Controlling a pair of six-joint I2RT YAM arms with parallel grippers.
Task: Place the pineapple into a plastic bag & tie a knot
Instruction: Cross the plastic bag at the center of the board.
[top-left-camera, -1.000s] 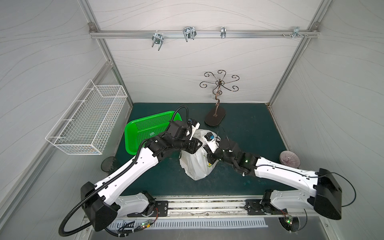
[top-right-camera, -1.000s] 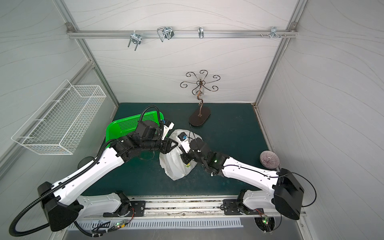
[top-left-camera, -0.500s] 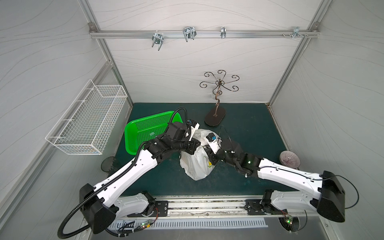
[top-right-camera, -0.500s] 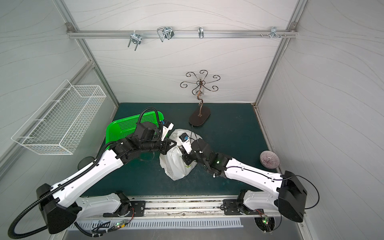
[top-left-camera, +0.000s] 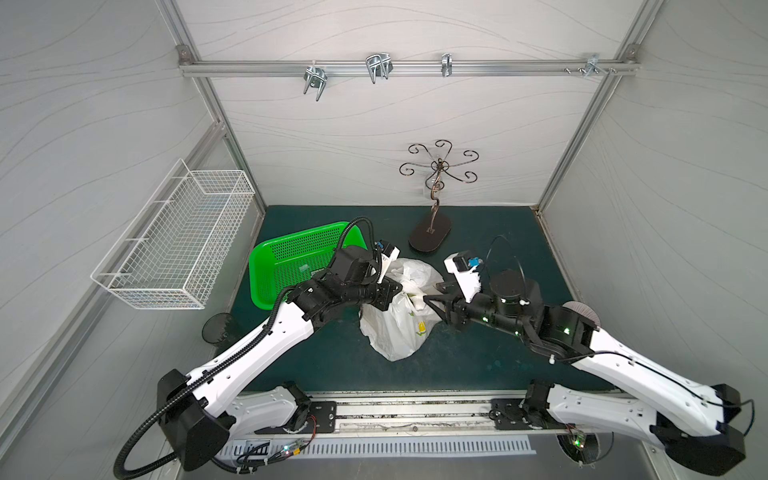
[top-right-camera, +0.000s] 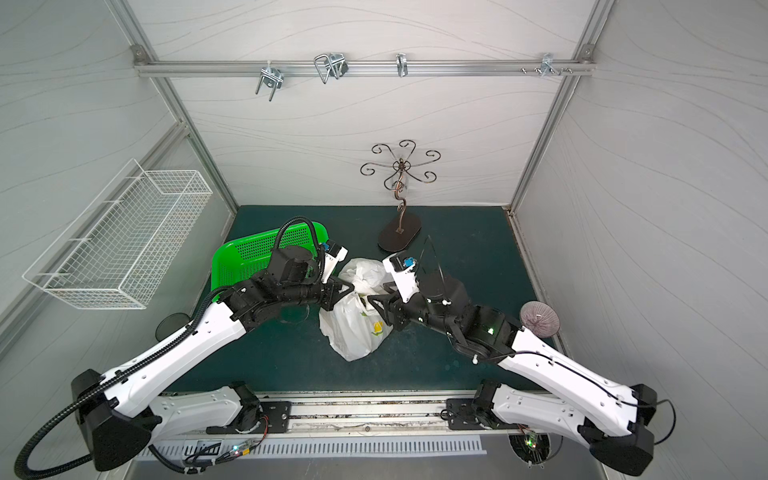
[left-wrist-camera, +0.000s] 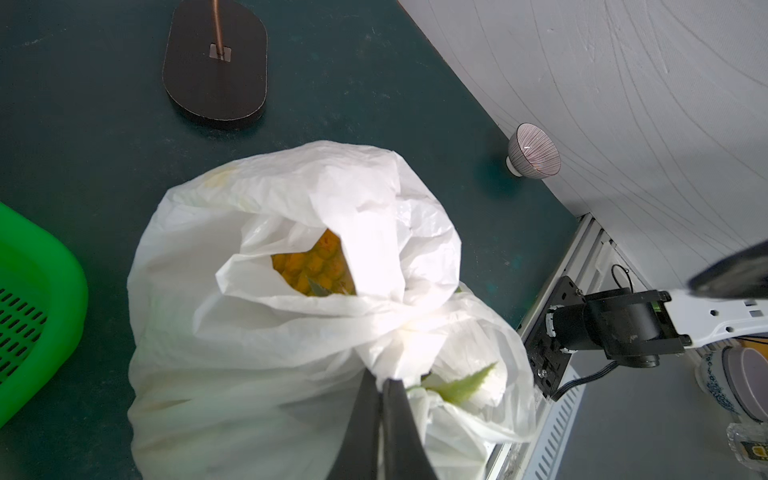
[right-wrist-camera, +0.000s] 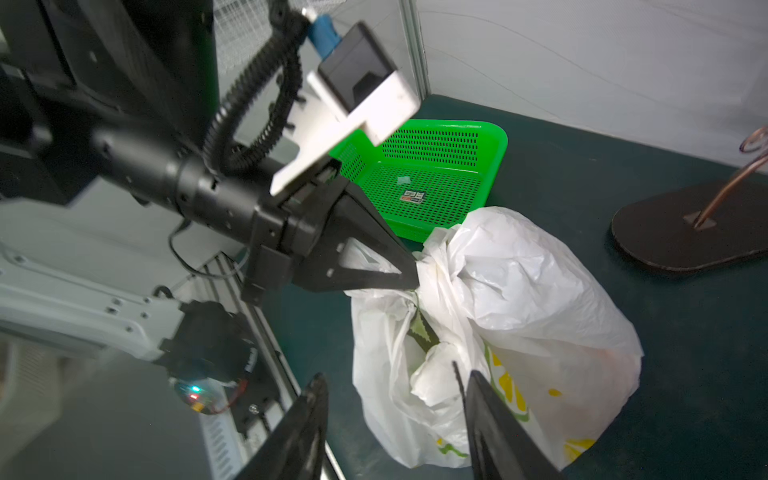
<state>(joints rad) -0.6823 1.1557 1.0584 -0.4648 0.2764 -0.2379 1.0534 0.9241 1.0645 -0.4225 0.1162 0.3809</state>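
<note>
The white plastic bag (top-left-camera: 397, 328) (top-right-camera: 353, 328) stands mid-table, lemon print toward the right arm. Through its gaping top the yellow pineapple (left-wrist-camera: 311, 266) shows, with a green leaf (right-wrist-camera: 422, 328) poking up. My left gripper (top-left-camera: 398, 286) (top-right-camera: 348, 286) (left-wrist-camera: 382, 380) is shut on a bunched fold of the plastic bag (left-wrist-camera: 257, 332) at the rim. My right gripper (top-left-camera: 431, 293) (top-right-camera: 376, 293) (right-wrist-camera: 390, 374) is open beside the plastic bag (right-wrist-camera: 519, 299), both fingers clear of it, holding nothing. Among the folds I cannot make out the knot.
A green basket (top-left-camera: 299, 262) lies behind the left arm. A metal scroll stand (top-left-camera: 430, 235) rises at the back. A striped cup (top-left-camera: 582, 309) sits by the right wall, a dark glass (top-left-camera: 216, 328) at the left edge. A wire basket (top-left-camera: 174, 245) hangs on the left wall.
The right gripper has opened, let go of the bag and drawn back to the right. The left gripper has shut on the bag's top fold.
</note>
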